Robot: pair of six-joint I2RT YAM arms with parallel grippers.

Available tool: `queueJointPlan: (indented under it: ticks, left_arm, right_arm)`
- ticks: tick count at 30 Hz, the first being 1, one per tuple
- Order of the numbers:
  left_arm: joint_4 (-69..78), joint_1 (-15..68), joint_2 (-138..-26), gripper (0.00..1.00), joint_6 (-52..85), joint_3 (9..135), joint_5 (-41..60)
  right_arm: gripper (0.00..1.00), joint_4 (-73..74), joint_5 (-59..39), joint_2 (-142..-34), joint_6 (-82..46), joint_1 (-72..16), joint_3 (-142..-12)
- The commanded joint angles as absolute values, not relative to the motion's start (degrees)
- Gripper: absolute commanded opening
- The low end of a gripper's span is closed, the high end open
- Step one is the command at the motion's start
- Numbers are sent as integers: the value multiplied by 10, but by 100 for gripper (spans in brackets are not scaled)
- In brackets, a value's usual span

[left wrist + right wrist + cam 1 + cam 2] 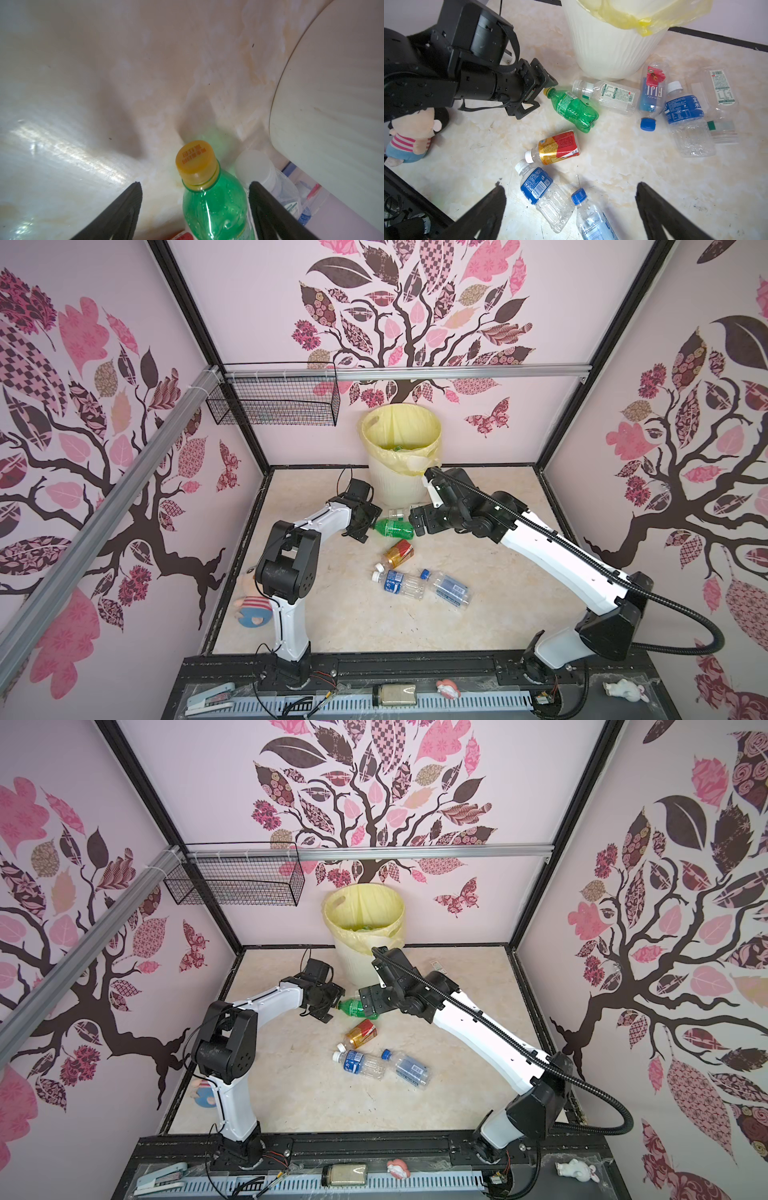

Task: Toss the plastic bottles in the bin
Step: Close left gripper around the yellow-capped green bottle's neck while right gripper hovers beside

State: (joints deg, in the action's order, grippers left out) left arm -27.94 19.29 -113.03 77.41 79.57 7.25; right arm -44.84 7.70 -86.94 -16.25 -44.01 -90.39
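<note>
In both top views the white right arm [548,549] hides the cluster of clear plastic bottles [612,93] lying by the foot of the cream-white ribbed bin with the yellow bag liner [392,489]. Only the right wrist view shows them all, and there a clear blue-capped bottle [591,218] is cut off at the picture's edge. What lies inside the bin is hard to make out beyond a patch of green. A striped plush doll [249,610] near the left edge of the counter [353,626] is half covered by the left arm [291,614]. The bin stands midway along the counter's far edge, and the green plastic bottle with the yellow cap [573,110] lies on its side just in front of it, cap toward the left edge. The left end effector [195,184] is spread around that bottle's neck: one finger [124,207] stands clear of it, the other is just beside its shoulder, and whether it touches cannot be told. The right end effector [570,188] is spread wide and empty, hanging near the green bottle's base in both top views. The green bottle's label reads "Sprite"; the red print on its cap is too blurred to read. A clear bottle with a blue label and red flower [652,93] reads "FIJI", a clear white-capped bottle [683,108] carries Chinese characters on blue, and the amber bottle with the red and gold label [558,147] has text too small to read.
</note>
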Motion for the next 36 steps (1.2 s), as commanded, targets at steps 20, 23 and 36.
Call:
queueJointPlan:
  ticks: [20,23,36]
  left_arm:
    - [-268,188,-1171,56,779,819,93]
    - [-266,188,-1176,52,778,817,96]
    - [-267,188,-1173,32,764,804,96]
  right_arm:
    - [100,-442,92,-856,-152,-441,-879]
    - [100,-441,91,-855,-153,-441,-878]
    - [100,-442,98,-851,-150,-440,-875]
